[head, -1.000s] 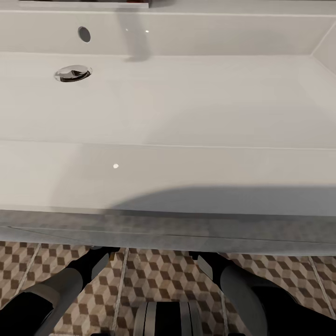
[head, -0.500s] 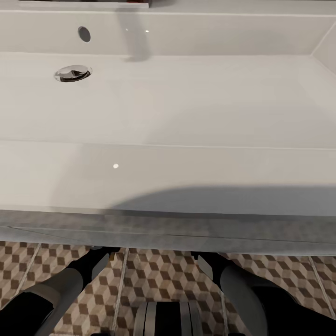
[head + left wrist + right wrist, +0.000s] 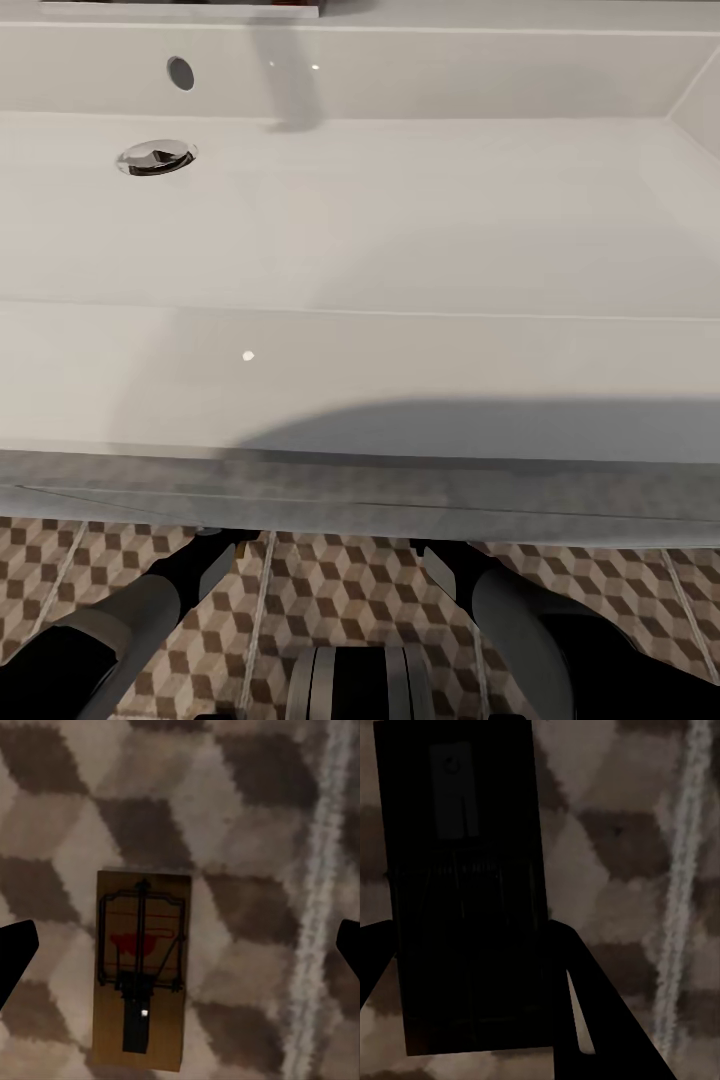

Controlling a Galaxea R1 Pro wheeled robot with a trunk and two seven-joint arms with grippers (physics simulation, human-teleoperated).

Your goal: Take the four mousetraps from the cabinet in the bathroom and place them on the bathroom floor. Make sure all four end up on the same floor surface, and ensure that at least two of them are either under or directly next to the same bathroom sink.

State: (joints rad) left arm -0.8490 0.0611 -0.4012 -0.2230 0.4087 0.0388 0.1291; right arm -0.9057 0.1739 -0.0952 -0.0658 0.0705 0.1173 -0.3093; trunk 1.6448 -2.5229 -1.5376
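Observation:
A tan mousetrap (image 3: 142, 971) with dark metal parts lies flat on the cube-patterned bathroom floor (image 3: 247, 832). My left gripper (image 3: 180, 952) hangs over it, open, its dark fingertips (image 3: 15, 956) wide apart and clear of the board. A second mousetrap (image 3: 465, 892), dark in shadow, sits close to the right wrist camera, with my right gripper (image 3: 472, 982) shut on it just above the floor (image 3: 615, 832). In the head view both arms reach under the front edge of the white bathroom sink (image 3: 400, 230), which hides the grippers. The cabinet is out of view.
The sink's chrome drain (image 3: 157, 158) and overflow hole (image 3: 181, 72) lie at the back left. The grey vanity front edge (image 3: 360, 495) overhangs the tiled floor (image 3: 340, 590). My left arm (image 3: 130, 620), right arm (image 3: 510, 610) and base (image 3: 360, 685) are below it.

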